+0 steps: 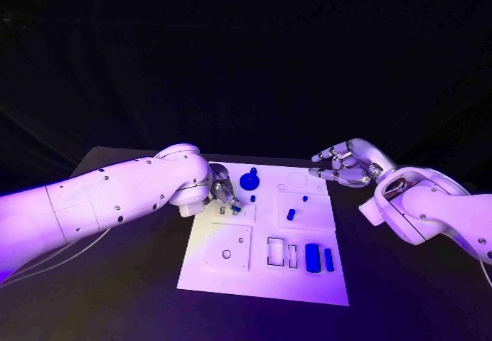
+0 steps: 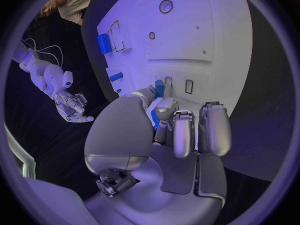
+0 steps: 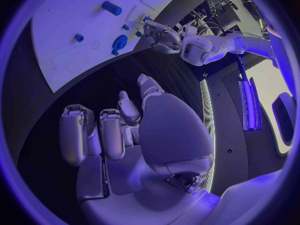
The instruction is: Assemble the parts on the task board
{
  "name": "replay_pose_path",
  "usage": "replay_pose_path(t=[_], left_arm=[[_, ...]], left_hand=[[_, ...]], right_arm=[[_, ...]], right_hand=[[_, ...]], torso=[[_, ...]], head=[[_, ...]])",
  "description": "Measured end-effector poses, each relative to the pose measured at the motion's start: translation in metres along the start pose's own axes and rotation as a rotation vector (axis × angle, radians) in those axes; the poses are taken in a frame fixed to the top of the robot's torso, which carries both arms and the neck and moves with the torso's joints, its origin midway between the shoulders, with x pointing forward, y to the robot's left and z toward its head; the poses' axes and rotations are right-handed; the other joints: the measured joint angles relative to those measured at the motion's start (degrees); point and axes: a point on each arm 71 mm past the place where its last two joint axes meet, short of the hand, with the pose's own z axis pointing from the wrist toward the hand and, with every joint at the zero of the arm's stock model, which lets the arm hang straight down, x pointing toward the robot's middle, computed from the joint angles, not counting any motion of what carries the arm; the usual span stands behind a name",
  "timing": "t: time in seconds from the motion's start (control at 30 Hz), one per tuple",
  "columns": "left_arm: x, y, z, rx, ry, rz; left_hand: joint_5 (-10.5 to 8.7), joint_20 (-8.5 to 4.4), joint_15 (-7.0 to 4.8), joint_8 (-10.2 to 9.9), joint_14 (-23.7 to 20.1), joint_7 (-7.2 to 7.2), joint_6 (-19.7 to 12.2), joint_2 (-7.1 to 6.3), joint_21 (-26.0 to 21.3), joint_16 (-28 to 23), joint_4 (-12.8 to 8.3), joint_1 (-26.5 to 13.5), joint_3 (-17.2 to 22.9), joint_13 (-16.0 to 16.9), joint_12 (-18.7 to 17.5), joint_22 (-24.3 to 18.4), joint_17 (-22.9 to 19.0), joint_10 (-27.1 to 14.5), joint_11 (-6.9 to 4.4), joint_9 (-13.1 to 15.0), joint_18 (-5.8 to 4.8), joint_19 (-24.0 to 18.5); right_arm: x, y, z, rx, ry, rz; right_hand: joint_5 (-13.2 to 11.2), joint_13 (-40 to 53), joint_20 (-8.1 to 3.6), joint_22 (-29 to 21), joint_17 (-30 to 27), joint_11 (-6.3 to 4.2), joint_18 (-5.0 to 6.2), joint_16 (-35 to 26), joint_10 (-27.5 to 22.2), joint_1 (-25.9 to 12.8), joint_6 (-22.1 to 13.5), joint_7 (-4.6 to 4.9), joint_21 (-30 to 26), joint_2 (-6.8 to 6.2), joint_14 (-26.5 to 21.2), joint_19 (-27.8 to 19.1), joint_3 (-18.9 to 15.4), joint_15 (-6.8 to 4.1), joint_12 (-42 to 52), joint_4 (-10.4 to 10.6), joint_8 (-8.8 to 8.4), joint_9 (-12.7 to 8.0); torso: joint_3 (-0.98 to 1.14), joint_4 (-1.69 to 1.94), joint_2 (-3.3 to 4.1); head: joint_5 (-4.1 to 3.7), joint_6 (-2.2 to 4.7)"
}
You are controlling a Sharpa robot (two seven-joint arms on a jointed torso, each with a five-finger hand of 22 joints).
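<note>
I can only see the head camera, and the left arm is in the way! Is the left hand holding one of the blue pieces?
Observer: It looks so. In the left wrist view, the left hand pinches a small blue part between thumb and fingers, close over the task board.
Operator: Is anything hiding inside the right hand?
Observer: No. The right wrist view shows the right hand holding nothing, fingers apart, over the black table beside the board.
</note>
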Motion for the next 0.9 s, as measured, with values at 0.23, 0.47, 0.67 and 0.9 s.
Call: replay_pose_path(t=[0.23, 0.47, 0.67, 0.9], left_arm=[[0.0023, 0.0012, 0.0009, -0.002, -0.005, -0.009], [0.006, 0.0023, 0.0048, -0.009, 0.001, -0.01], [0.0072, 0.0034, 0.0069, -0.016, 0.001, -0.003], [0.0069, 0.004, 0.0075, -0.02, -0.004, 0.004]], left_hand=[[-0.02, 0.0, 0.0, 0.0, 0.0, 0.0, 0.0, -0.15, 0.0, 0.0, -0.1, -0.1, 0.2, 0.0, 0.2, 0.0, 0.0, 0.0, 0.0, 0.3, 0.0, 0.0], [-0.17, 0.0, 0.0, 0.3, 0.0, 0.0, 0.0, -0.61, 0.0, 0.0, -0.3, -0.6, 0.5, 0.2, 0.2, 0.0, 0.0, 0.2, -0.2, 0.3, 0.01, 0.0], [-0.18, 0.0, 0.0, 0.3, 0.0, 0.0, 0.0, -0.83, 0.2, 0.0, -0.5, -0.8, 1.0, 0.4, 0.6, 0.2, 0.0, 0.2, -0.2, 0.3, 0.01, 0.0], [-0.19, 0.0, 0.01, 0.3, 0.0, 0.0, 0.0, -0.97, 0.2, 0.0, -0.6, -1.0, 1.1, 0.5, 0.5, 0.3, 0.0, 0.4, 0.0, 1.3, 0.01, 0.0]], right_arm=[[0.0007, -0.0007, -0.0003, 0.002, 0.003, 0.0], [0.0014, -0.001, -0.0004, 0.003, 0.006, 0.001], [0.0017, -0.0012, -0.0005, 0.004, 0.008, 0.001], [0.002, -0.0013, -0.0007, 0.004, 0.009, 0.0]], right_hand=[[0.0, 0.0, 0.0, 0.0, 0.0, 0.0, 0.0, 0.0, 0.0, 0.0, 0.0, 0.0, 0.0, 0.0, 0.0, 0.0, 0.0, 0.0, 0.0, 0.0, 0.0, 0.0], [0.0, 0.0, 0.0, 0.0, 0.0, 0.0, -0.01, 0.0, 0.0, 0.0, 0.0, 0.0, 0.0, 0.0, 0.0, 0.0, -0.2, 0.0, 0.0, 0.2, 0.0, 0.0], [0.0, 0.0, 0.0, 0.0, 0.0, 0.0, 0.87, 0.0, 0.0, 0.0, 0.0, 0.0, -0.2, 0.0, 0.0, 0.0, -0.2, 0.0, 0.0, 0.2, 0.0, 0.0], [0.0, 0.0, 0.0, 0.0, 0.0, 0.0, 0.89, 0.0, 0.0, 0.0, 0.0, 0.0, -0.2, 0.0, 0.0, 0.0, -0.2, 0.0, 0.0, 0.2, 0.0, 0.0]], torso=[[-0.01, -0.01, 0.02], [-0.04, -0.05, 0.02], [-0.07, -0.07, 0.04], [-0.05, -0.05, 0.04]], head=[[0.05, -0.18], [0.16, -0.2], [0.2, -0.01], [0.16, 0.0]])
